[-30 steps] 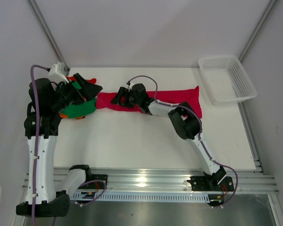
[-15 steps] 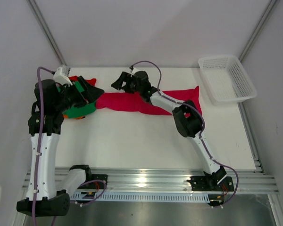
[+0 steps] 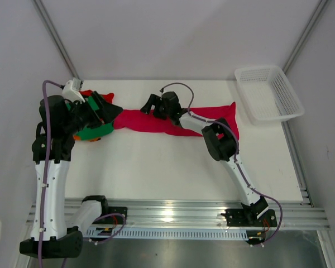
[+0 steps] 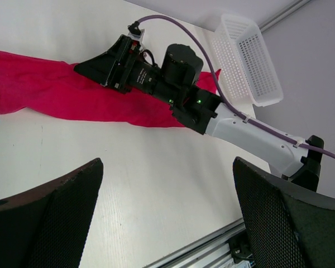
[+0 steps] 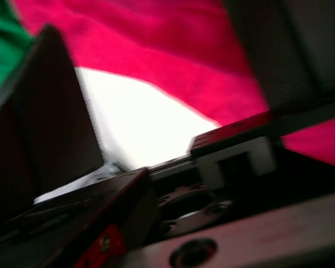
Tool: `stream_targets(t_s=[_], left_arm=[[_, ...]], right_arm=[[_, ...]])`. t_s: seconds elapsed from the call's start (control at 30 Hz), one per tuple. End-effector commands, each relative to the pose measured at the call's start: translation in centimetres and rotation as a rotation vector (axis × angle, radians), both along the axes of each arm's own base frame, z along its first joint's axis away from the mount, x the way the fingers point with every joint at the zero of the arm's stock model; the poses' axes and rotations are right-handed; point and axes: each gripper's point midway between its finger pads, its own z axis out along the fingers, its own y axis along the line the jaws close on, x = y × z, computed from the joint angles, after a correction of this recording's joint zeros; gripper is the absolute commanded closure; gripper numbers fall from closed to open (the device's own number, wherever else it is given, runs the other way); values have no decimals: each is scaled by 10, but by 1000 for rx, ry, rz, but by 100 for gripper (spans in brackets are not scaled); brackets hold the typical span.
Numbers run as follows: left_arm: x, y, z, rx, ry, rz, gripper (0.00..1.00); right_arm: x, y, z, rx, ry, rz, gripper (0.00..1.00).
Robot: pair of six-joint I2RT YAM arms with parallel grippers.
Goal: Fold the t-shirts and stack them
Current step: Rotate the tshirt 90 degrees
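At the near edge the two arm bases sit on a metal rail, and the white table spreads beyond it. The left arm rises along the left side and its left gripper hangs over the left rear of the table, jaws spread wide with nothing between them; in its wrist view the two dark fingers frame only bare tabletop. Just under and left of it lies a bunched green t-shirt, with a sliver of orange cloth at its near-left edge and a bit of red cloth behind.

The right arm reaches from the right base diagonally to mid-rear. The right gripper is low over the left part of the crimson t-shirt, jaws released and gripping nothing; its blurred wrist view shows cloth and table between the parted fingers. Whether the tips touch the cloth cannot be told. The crimson t-shirt lies drawn out in a long band across the rear of the table, its left end just beside the green t-shirt.

At the far right corner stands a white mesh basket, apart from the crimson t-shirt
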Motion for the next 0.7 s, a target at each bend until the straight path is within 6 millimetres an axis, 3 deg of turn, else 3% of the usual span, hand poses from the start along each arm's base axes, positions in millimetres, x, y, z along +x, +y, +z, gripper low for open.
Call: stream_targets(t_s=[0.0,0.27,0.33,0.37,0.47,0.53,0.57,0.63,0.67], left_arm=[[-1,-2,12,8,-42,-24,1],[-2,-2,8,2,-35,-24,0],[-3,-1,8,6,-34,-14,0],[-3,0,6,9,-32,-12,1],[-2,3,6,10,-30,-3,1],[-1,4,9,13,-37,1,1],[-1,4,9,14,-36,0,1],[2,6,14,19,-41,7,0],[3,7,13,19,-35,8,1]], right_arm=[[-7,5,16,17,-19,7,11],[-34,17,0,1,22,72,11],[-42,18,4,9,24,85,11],[-54,19,-5,3,39,102,11],[-71,21,0,19,37,138,12],[-92,21,-10,9,63,190,12],[-98,22,-4,16,55,211,12],[-120,22,-11,-7,68,273,12],[-127,22,-4,-6,56,296,12]])
